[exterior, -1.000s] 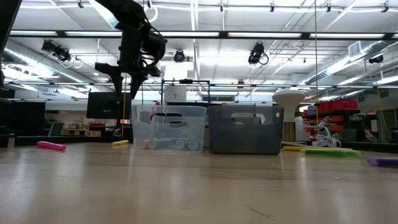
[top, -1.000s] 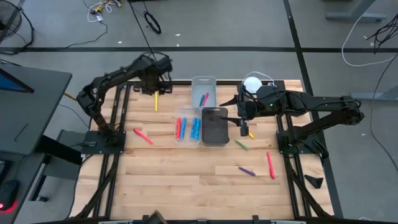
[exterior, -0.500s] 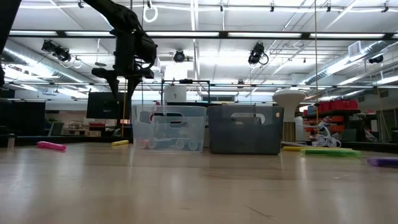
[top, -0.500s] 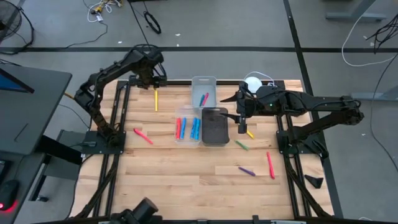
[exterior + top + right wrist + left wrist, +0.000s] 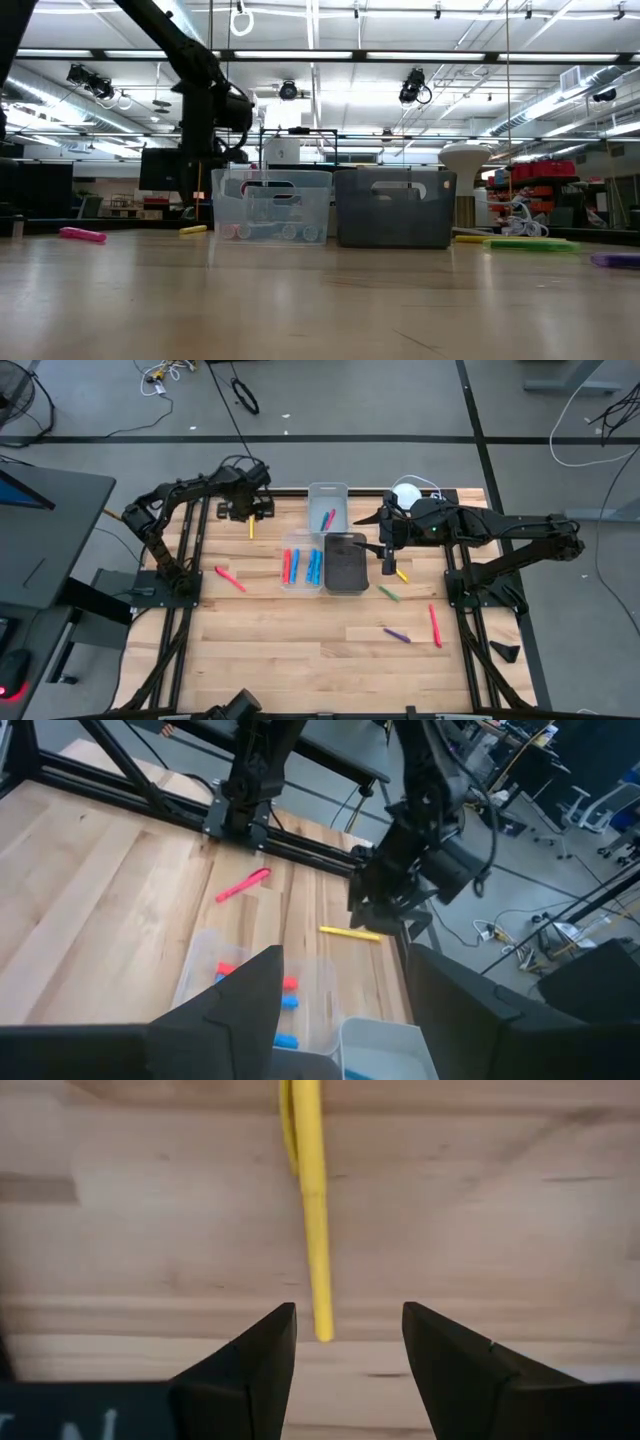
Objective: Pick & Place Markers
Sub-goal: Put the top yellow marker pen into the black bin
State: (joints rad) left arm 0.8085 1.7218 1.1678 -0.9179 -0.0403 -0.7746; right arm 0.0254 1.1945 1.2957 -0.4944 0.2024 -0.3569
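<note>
Wooden slats form the tabletop [image 5: 300, 630], seen from above, with a dark robot arm at each side and a grey floor with cables beyond. Near the middle stand three bins: a clear bin [image 5: 301, 563] holding red and blue markers, a dark bin [image 5: 345, 563] touching it, and a second clear bin [image 5: 328, 507] behind with two more markers.

The left pincer [image 5: 247, 510] hangs low over a yellow marker [image 5: 251, 524] lying near the far left edge. In the left wrist view its two fingers are spread, with the marker's near end [image 5: 322, 1325] lying between and just ahead of them, not yet gripped.

The right pincer [image 5: 390, 561] hovers high beside the dark bin, fingers spread and empty, with another yellow marker [image 5: 401, 574] lying to the right of that bin. A pink marker [image 5: 230, 578] lies left of the bins; green [image 5: 388, 593], purple [image 5: 397, 634] and red [image 5: 435, 625] markers lie to the right.

The yellow marker looks light, stiff and smooth, so it may roll or slip. Pinching across its middle, square to its length, seems safest.
</note>
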